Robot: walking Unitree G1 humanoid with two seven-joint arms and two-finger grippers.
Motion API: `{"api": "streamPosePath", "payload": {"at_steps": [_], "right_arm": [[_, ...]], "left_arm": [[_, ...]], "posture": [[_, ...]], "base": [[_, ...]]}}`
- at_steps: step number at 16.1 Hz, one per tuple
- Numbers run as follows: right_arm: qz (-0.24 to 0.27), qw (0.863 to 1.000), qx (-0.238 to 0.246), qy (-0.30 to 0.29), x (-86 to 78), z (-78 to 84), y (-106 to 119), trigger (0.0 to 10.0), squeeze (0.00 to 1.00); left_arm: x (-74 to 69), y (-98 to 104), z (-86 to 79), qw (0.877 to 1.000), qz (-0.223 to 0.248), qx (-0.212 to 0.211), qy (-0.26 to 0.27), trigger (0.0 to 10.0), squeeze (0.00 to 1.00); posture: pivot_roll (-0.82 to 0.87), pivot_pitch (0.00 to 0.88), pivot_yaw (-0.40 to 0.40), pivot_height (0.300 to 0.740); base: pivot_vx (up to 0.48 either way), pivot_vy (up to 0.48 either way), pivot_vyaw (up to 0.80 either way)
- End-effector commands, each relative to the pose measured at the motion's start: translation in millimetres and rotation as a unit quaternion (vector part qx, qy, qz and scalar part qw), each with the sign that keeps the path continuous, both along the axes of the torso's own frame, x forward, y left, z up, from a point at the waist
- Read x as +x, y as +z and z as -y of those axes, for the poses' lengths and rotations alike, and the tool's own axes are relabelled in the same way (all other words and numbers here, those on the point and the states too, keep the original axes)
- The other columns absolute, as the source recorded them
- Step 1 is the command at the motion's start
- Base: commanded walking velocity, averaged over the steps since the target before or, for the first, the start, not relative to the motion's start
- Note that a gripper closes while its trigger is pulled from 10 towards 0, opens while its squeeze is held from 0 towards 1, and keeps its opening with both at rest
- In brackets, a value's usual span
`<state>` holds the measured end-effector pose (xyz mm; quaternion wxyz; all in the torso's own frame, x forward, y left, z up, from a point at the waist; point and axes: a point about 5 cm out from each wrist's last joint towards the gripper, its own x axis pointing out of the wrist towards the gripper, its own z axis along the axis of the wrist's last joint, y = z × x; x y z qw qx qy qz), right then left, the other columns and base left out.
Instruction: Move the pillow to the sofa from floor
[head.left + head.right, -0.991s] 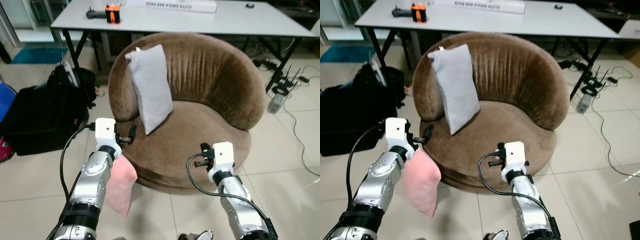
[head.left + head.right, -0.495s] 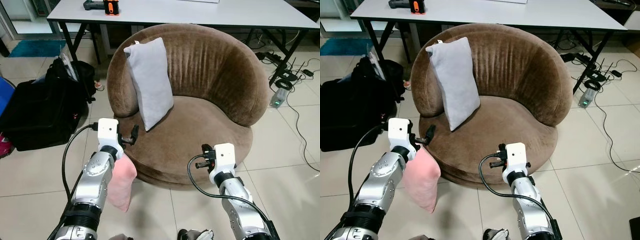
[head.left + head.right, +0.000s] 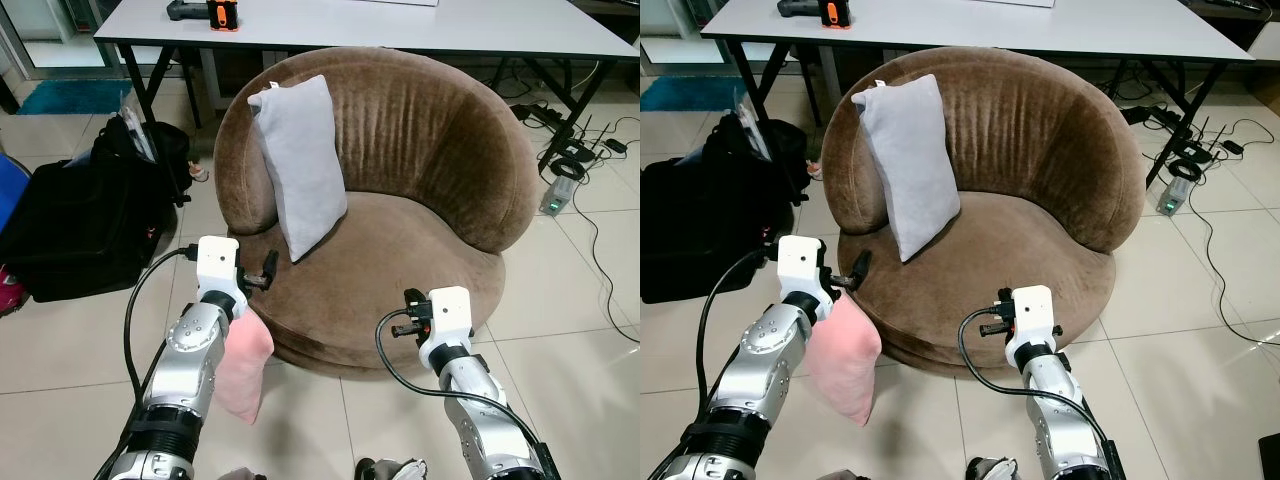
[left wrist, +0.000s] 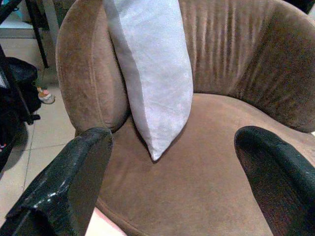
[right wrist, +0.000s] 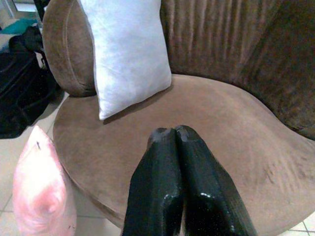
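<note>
A pink pillow [image 3: 243, 365] stands upright on the floor just under my left wrist, beside the base of the round brown sofa [image 3: 400, 250]. My left gripper [image 4: 174, 137] is open at the sofa's front left edge, its fingers wide apart with nothing between them. My right gripper [image 5: 174, 132] is shut and empty, pointing over the front of the seat. A grey pillow [image 3: 300, 165] leans against the sofa's left armrest. The pink pillow [image 5: 44, 191] also stands beside the sofa base in the right wrist view.
Black bags [image 3: 80, 225] lie on the tiled floor to the left of the sofa. A white table [image 3: 400, 25] with an orange-and-black tool [image 3: 222, 12] stands behind it. Cables and a power strip [image 3: 570, 175] lie at the right.
The whole picture shifted a little a second ago, so the camera moved. Both arms, the pink pillow and the grey pillow keep their places.
</note>
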<state>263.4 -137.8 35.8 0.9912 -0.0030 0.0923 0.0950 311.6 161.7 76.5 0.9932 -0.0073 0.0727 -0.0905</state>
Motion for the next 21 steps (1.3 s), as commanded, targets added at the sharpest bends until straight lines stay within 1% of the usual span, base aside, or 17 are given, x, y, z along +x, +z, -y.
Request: {"api": "streamPosePath", "payload": {"at_steps": [1,2,4,7,9,13,16,17,18,21], "right_arm": [[-0.006,1.000,-0.005,0.000,-2.7,1.2,-2,10.0,0.00],[-0.006,1.000,-0.005,0.002,-2.6,1.1,-1,10.0,0.00],[-0.006,1.000,-0.008,0.001,-2.1,2.3,-1,10.0,0.00],[-0.002,1.000,-0.011,-0.003,1.8,3.5,2,10.0,0.00],[-0.003,1.000,-0.012,-0.006,0.4,5.8,1,10.0,0.00],[-0.010,1.000,-0.008,-0.017,-4.6,8.6,-2,10.0,0.00],[0.008,0.999,0.003,-0.036,-4.4,13.9,5,10.0,0.00],[0.028,0.998,0.011,-0.047,-2.0,18.0,11,10.0,0.00],[0.035,0.998,0.014,-0.049,-0.8,18.8,13,10.0,0.00],[0.040,0.998,0.013,-0.047,0.3,19.0,17,10.0,0.00]], "left_arm": [[0.5,1,0.8,1.000,0.002,-0.004,0.001,10.0,0.00],[1.3,2,-0.1,1.000,0.004,0.005,0.002,10.0,0.00],[7.2,7,-3.1,1.000,0.009,-0.004,0.010,10.0,0.00],[26.6,27,-13.0,0.999,0.023,-0.017,0.030,10.0,0.00],[27.9,29,-14.6,0.999,0.025,-0.028,0.035,10.0,0.00],[25.7,25,-15.7,0.999,0.018,-0.035,0.035,10.0,0.00],[24.2,24,-16.1,0.998,0.016,-0.039,0.036,10.0,0.00],[23.1,22,-15.7,0.998,0.015,-0.048,0.038,10.0,0.00],[22.7,21,-13.6,0.998,0.016,-0.051,0.035,10.0,0.00],[22.6,21,-10.8,0.998,0.019,-0.049,0.034,10.0,0.00]], "posture": [[-0.10,0.097,-0.033,0.740],[-0.10,0.097,-0.033,0.740],[-0.10,0.101,-0.031,0.740],[-0.09,0.133,-0.014,0.740],[-0.09,0.134,-0.015,0.740],[-0.10,0.149,-0.017,0.740],[-0.11,0.160,-0.024,0.740],[-0.11,0.158,-0.031,0.740],[-0.11,0.159,-0.032,0.740],[-0.11,0.181,-0.036,0.740]], "base": [[0.000,0.000,0.00],[0.000,0.000,0.00],[0.000,0.000,0.00],[0.000,0.000,0.00],[0.000,0.000,0.00],[0.000,0.000,0.00],[0.000,0.000,0.00],[0.000,0.000,0.00],[0.000,0.000,0.00],[0.000,0.000,0.00]]}}
